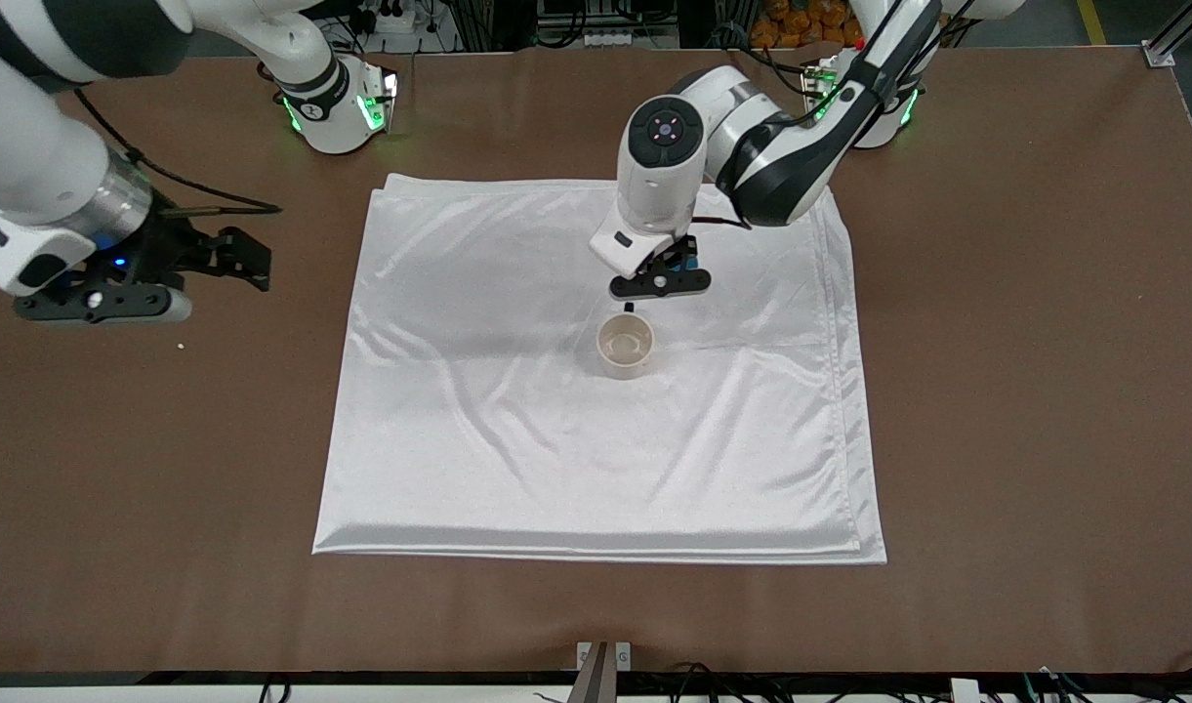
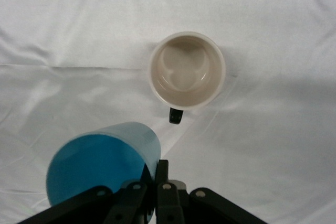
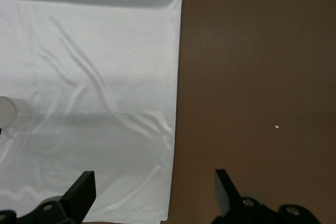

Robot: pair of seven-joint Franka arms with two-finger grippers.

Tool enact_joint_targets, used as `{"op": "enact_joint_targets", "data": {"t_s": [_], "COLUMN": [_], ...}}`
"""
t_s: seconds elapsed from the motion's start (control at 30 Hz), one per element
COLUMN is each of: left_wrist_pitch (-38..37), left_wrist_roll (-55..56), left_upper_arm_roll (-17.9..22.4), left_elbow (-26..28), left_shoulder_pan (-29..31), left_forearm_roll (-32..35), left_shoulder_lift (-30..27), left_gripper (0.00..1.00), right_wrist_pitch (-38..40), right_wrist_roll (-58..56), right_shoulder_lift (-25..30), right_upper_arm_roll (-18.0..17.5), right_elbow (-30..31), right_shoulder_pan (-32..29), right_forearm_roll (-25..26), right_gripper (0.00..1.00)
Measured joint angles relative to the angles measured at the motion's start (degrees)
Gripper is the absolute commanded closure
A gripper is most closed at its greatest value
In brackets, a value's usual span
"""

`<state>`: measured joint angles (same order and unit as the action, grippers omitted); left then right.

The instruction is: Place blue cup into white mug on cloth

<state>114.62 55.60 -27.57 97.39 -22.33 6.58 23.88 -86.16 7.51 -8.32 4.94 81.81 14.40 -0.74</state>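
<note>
The left gripper [image 1: 666,271] hangs over the cloth [image 1: 517,449], its fingers [image 2: 161,174] clamped on the rim of the blue cup [image 2: 102,163]. In the left wrist view the cup shows tilted, its bright blue inside facing the camera, its pale outer wall toward the mug. In the front view the cup is mostly hidden by the arm's wrist (only a sliver of blue shows at the fingers).

The white mug [image 1: 625,345] stands upright on the cloth, nearer to the front camera than the spot under the left gripper, with its small black handle [image 2: 176,115] turned toward that gripper. The cup is apart from the mug, beside it and not over its mouth.

The right gripper [image 1: 181,268] is in motion over the bare brown table [image 1: 1025,391] off the cloth's edge, toward the right arm's end, its fingers [image 3: 81,192] spread wide and holding nothing.
</note>
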Motion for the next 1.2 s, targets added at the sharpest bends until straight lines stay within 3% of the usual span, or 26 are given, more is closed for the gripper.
{"op": "enact_joint_targets", "data": {"t_s": [0.27, 0.6, 1.0, 1.2], "left_wrist_pitch": [0.35, 0.42, 0.46, 0.46], "left_wrist_roll": [0.68, 3.52, 4.75, 4.91], "left_upper_arm_roll": [0.22, 1.03, 1.29, 5.21], "left_elbow": [-1.8, -6.97, -11.46, -13.17], "left_shoulder_pan": [-1.22, -1.21, -1.98, -4.97], "left_forearm_roll": [0.54, 5.62, 5.97, 5.98], "left_shoulder_lift": [3.71, 9.05, 11.8, 12.27], "left_gripper": [1.0, 1.0, 1.0, 1.0], "right_wrist_pitch": [-0.26, -2.26, -5.36, -8.68], "right_wrist_roll": [-3.88, -4.34, -10.14, -13.86], "right_shoulder_lift": [0.0, 0.0, 0.0, 1.16], "right_upper_arm_roll": [0.02, -0.01, -0.02, -0.01], "right_elbow": [1.22, 1.5, 2.27, 5.4], "right_shoulder_pan": [-5.17, -5.83, -7.58, -9.09], "right_forearm_roll": [0.0, 0.0, 0.0, 0.0], "right_gripper": [0.0, 0.0, 0.0, 0.0]}}
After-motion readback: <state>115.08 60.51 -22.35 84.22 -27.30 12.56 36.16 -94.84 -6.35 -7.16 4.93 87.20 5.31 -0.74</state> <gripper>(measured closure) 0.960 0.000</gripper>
